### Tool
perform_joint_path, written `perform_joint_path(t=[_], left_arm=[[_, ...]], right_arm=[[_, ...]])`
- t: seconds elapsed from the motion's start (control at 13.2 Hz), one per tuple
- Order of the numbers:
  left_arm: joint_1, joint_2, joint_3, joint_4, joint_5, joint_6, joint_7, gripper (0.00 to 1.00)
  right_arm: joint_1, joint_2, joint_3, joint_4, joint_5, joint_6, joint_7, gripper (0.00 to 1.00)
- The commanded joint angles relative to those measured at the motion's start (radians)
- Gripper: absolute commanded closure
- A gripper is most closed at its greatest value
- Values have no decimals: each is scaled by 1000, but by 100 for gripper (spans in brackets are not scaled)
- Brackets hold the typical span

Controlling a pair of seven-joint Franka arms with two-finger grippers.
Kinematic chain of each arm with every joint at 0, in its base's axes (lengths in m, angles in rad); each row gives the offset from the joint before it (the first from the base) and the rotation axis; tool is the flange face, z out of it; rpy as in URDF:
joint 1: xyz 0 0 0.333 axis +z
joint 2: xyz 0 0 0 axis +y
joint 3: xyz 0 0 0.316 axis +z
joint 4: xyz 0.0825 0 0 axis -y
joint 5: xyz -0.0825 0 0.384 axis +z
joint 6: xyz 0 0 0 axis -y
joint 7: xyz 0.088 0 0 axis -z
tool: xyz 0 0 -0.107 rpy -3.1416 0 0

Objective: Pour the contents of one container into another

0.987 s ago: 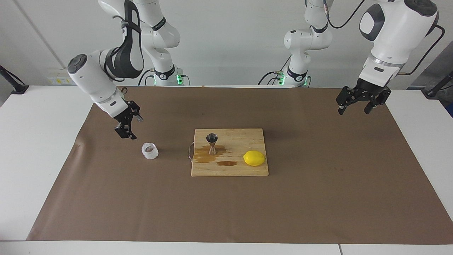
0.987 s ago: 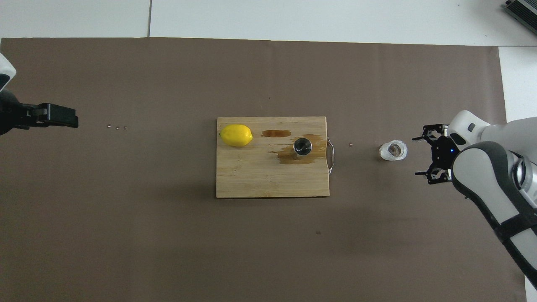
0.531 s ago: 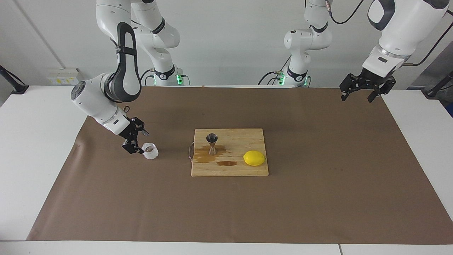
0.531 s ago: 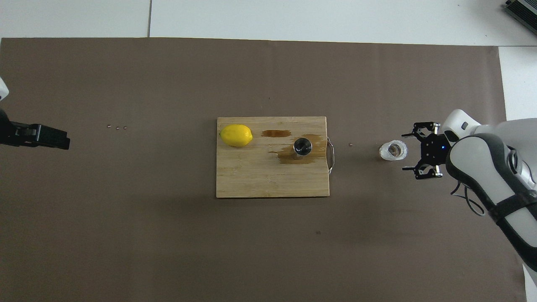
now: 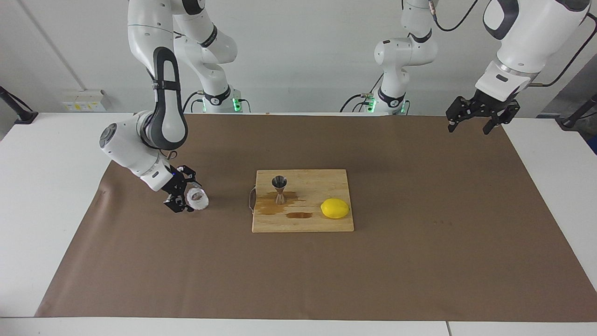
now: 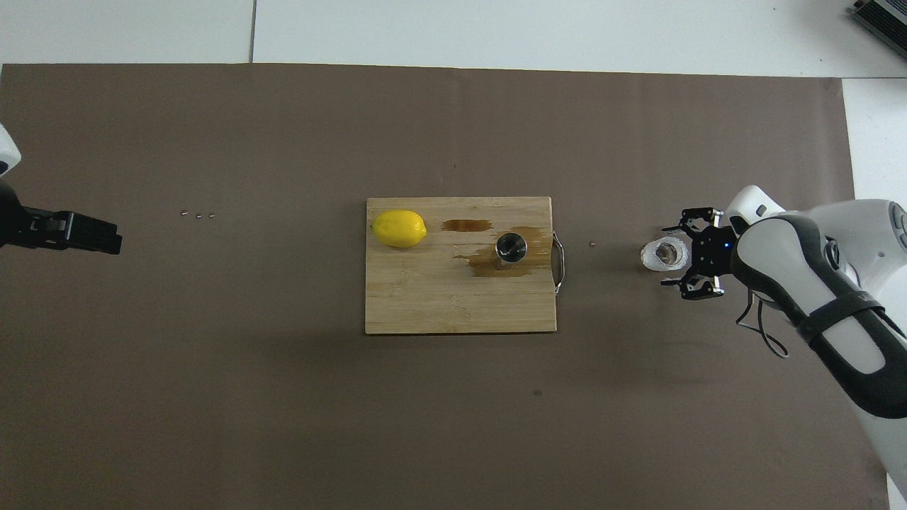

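The knobbly clear cup stands upright on the brown table cover, toward the right arm's end of the table and well apart from the wooden cutting board. Seen from overhead, a small dark patch shows at its bottom; what it is cannot be told. The steel jigger stands upright on the cutting board, near the board's metal handle, its dark round mouth facing up; whether it holds liquid cannot be made out. Brown liquid is pooled on the board around the jigger's foot, with a separate streak between the pool and the lemon, which lies on the board toward the left arm's end.

The right gripper is low at the table cover, tilted down toward the cup from the right arm's end. Its fingers are spread wide, one on each side of the cup's outer wall, with nothing clamped; whether either one touches the cup cannot be told.

The left arm waits, its gripper raised over the edge of the table cover at its own end, fingers apart and empty.
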Motion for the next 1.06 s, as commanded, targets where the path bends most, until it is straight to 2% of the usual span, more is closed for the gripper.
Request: perform_joint_path(t=[0.0, 0.38, 0.61, 0.91, 0.99], left_arm=[[10, -21, 2, -13, 6, -13, 16, 0], [8, -21, 2, -13, 6, -13, 16, 0], [-3, -17, 1, -12, 6, 74, 20, 0], [3, -21, 2, -17, 6, 36, -45, 0], [-4, -21, 1, -17, 7, 27, -85, 0]], right_arm=[[5, 16, 11, 20, 54, 8, -30, 0], [22, 20, 11, 17, 56, 23, -71, 0], [13, 20, 9, 11, 50, 25, -71, 0], [11, 20, 9, 5, 50, 37, -73, 0], [10, 20, 9, 3, 50, 37, -81, 8]])
